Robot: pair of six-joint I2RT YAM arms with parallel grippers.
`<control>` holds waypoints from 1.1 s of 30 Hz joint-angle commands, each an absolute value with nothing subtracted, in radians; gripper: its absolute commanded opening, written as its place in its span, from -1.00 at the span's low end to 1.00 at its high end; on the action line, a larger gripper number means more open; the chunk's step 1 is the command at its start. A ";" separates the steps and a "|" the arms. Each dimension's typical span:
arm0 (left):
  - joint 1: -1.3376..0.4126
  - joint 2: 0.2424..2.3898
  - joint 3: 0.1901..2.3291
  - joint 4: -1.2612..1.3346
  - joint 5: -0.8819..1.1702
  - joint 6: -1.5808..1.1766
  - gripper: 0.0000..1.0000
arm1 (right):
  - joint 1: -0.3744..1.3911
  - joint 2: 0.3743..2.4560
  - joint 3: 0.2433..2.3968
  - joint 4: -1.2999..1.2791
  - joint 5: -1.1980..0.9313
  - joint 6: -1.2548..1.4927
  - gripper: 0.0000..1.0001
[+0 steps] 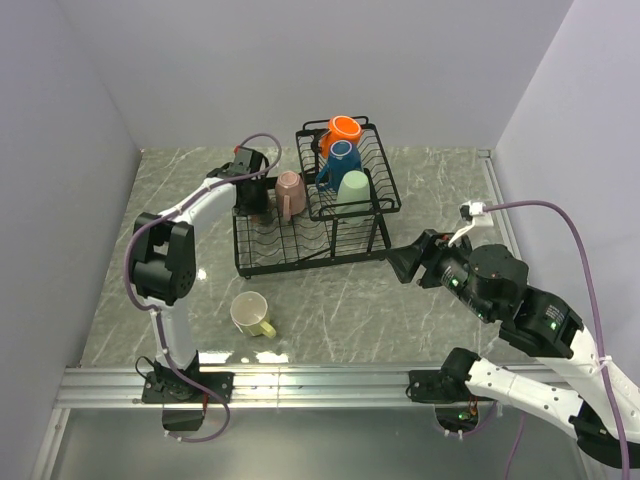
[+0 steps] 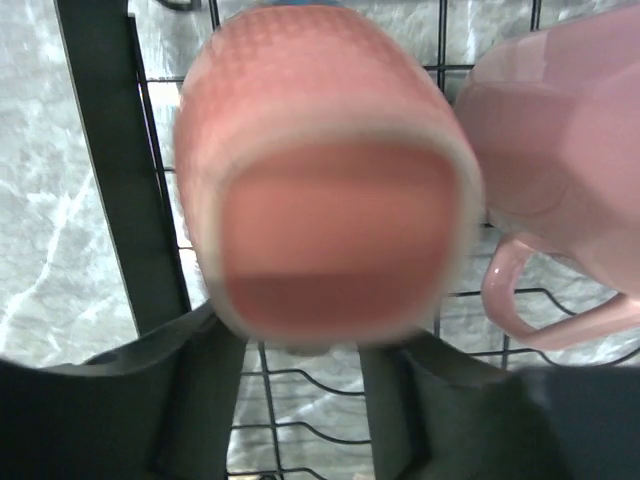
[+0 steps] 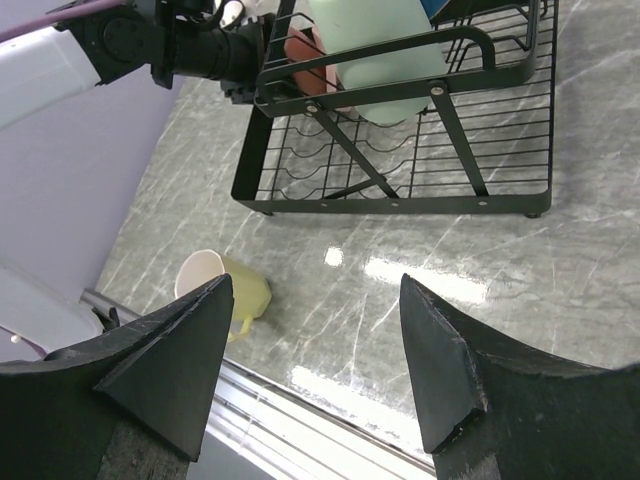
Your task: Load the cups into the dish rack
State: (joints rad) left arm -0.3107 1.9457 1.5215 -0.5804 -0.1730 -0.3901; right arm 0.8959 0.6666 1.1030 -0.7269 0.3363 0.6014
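One yellow cup [image 1: 252,315], likely light, hard and slick, lies on the desk [image 1: 400,300]; my spread right hand [image 3: 315,280] should pinch its rim.

The counter [image 1: 420,300] is grey stone with thin white streaks. The dish rack [image 1: 310,262] is black wire. There is an orange cup [image 1: 343,130], a blue cup [image 1: 344,160], a pale green cup [image 1: 353,190], a pink cup [image 1: 290,190] and a salmon cup [image 2: 320,170] with a tiny checked pattern. The yellow cup [image 1: 252,314] is cream inside. The arms [image 1: 175,330] are white and black, with purple cables [image 1: 560,210].
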 commanded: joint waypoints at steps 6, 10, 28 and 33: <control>-0.311 1.893 1.532 -0.525 -0.175 -0.380 0.41 | 0.891 0.673 1.104 -0.704 0.354 0.604 0.48; -0.311 1.841 1.572 -0.580 -0.178 -0.385 0.40 | 0.890 0.681 1.108 -0.700 0.344 0.595 0.48; -0.281 1.267 1.389 -0.710 -0.104 -0.503 0.44 | 1.088 1.213 1.399 -0.677 0.080 0.345 0.48; -0.281 1.128 1.312 -0.758 -0.098 -0.543 0.43 | 1.095 1.446 1.483 -0.652 -0.043 0.347 0.48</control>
